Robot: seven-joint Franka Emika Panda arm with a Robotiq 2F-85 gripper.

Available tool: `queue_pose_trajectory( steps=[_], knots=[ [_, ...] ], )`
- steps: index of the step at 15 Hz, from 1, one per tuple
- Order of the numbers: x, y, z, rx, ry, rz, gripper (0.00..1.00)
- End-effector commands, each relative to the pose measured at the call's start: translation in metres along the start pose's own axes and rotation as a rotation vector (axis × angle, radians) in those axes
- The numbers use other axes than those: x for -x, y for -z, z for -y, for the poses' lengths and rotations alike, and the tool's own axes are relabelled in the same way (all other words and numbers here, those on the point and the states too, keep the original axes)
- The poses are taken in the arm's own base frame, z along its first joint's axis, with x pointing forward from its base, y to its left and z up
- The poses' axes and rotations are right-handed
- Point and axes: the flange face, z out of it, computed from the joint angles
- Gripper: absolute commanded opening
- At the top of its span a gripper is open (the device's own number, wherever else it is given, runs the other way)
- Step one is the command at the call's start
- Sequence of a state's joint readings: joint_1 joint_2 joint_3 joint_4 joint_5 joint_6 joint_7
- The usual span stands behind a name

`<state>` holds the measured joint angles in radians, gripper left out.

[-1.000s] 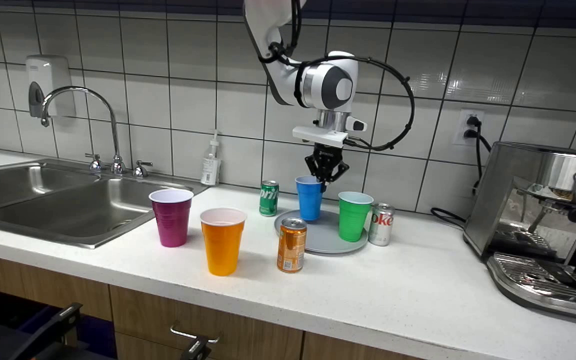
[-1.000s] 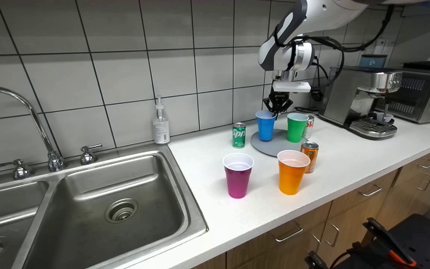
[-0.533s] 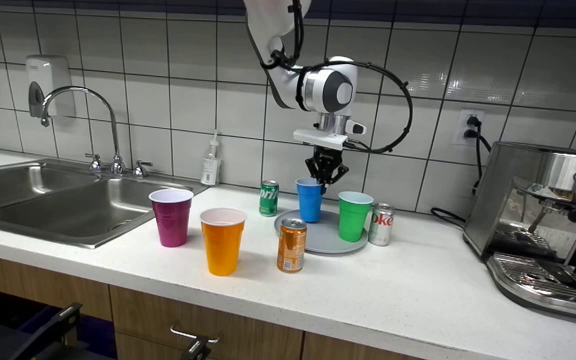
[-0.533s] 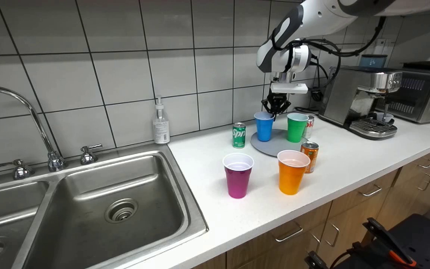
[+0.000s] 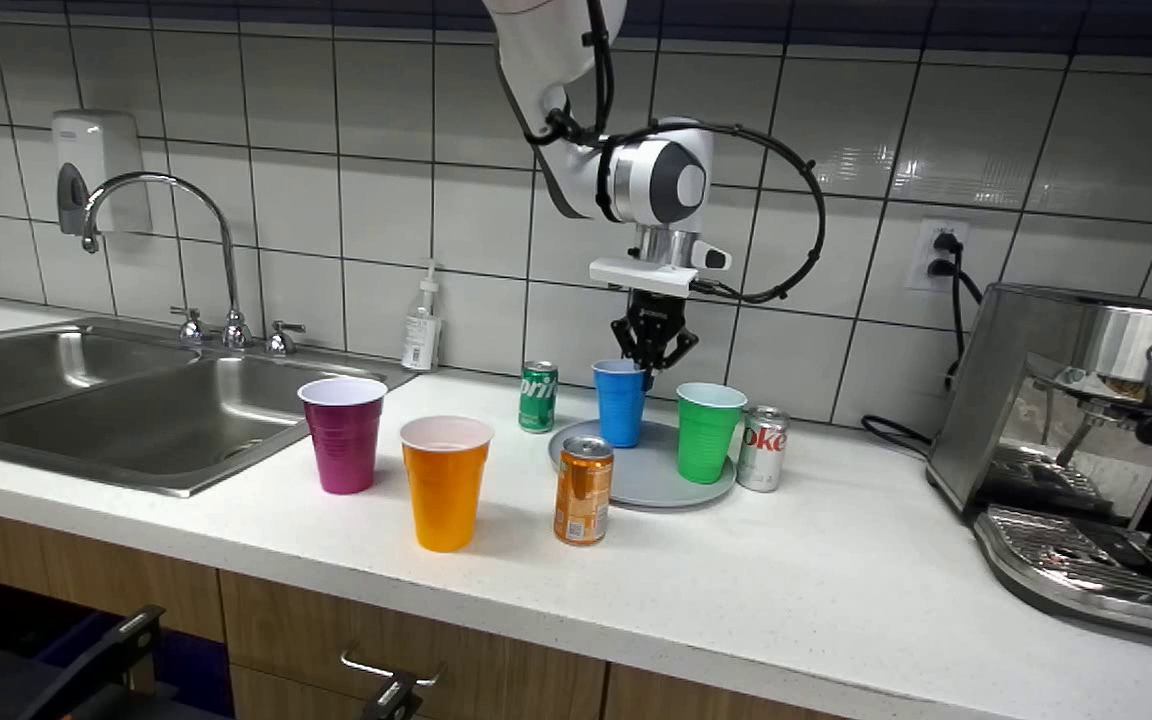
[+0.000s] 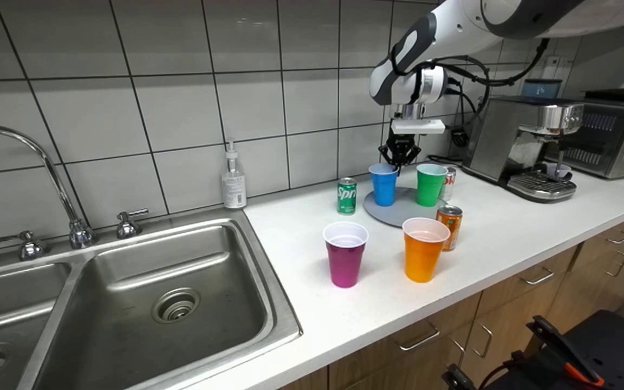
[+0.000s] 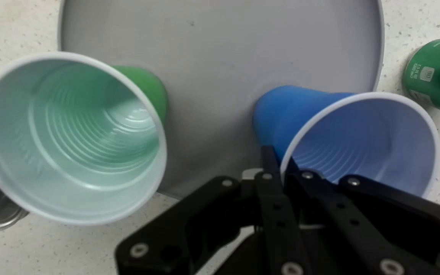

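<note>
My gripper point(image 5: 648, 374) is shut on the rim of a blue cup point(image 5: 620, 408), with one finger inside and one outside. The wrist view shows this pinch at the fingertips point(image 7: 281, 164) on the blue cup point(image 7: 288, 110). The cup is about upright over the back-left part of a round grey plate point(image 5: 658, 494) in an exterior view. Its base is at the plate surface; I cannot tell whether it touches or hangs just above. A green cup point(image 5: 706, 440) stands on the same plate, apart from the blue one, and shows in the wrist view point(image 7: 71, 145).
A Sprite can point(image 5: 538, 397), a Coke can point(image 5: 763, 450) and an orange can point(image 5: 584, 490) stand around the plate. A purple cup point(image 6: 344, 260) and an orange cup point(image 6: 423, 254) stand nearer the sink point(image 6: 268, 325). A coffee machine point(image 5: 1086, 400) is beyond.
My gripper and the blue cup have moved slightly down and a little toward the counter's back. The grip on the rim is unchanged, and the other objects have not moved.
</note>
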<state>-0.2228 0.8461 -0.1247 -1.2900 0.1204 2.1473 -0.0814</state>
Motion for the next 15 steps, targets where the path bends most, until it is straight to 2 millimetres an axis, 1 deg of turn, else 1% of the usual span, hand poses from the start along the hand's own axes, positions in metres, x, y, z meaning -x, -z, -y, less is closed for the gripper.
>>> queue_pose_trajectory(
  steps=[1,6,11,12,13,15],
  knots=[
    [-0.0101,0.0086,-0.0044,0.011,0.026,0.009,0.01],
    [-0.0149,0.0078,-0.0035,0.016,0.033,0.008,0.01],
    [-0.0166,0.0022,-0.0046,0.022,0.036,0.020,0.01],
    [-0.0169,0.0020,-0.0048,0.024,0.036,0.022,0.29],
    [-0.0170,0.0020,-0.0051,0.026,0.037,0.024,0.30],
    [-0.0169,0.0044,-0.0051,0.028,0.040,0.023,0.43]
  ],
)
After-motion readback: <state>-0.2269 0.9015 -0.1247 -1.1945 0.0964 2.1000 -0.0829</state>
